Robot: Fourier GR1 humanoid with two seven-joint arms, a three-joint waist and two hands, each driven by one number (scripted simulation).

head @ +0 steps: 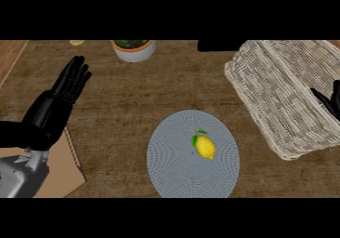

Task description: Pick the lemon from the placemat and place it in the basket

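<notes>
Fingers (75, 74) of the left hand (66, 88) stand straight and empty at upper left, the right hand's (335, 103) likewise open over one wicker basket (282, 100), one lemon (205, 146) lying on one placemat (176, 172) at lower centre.

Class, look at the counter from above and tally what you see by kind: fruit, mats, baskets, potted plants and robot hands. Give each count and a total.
Lemon: 1
Placemat: 1
Basket: 1
Potted plant: 1
Robot hands: 2, left robot hand and right robot hand
Total: 6
</notes>
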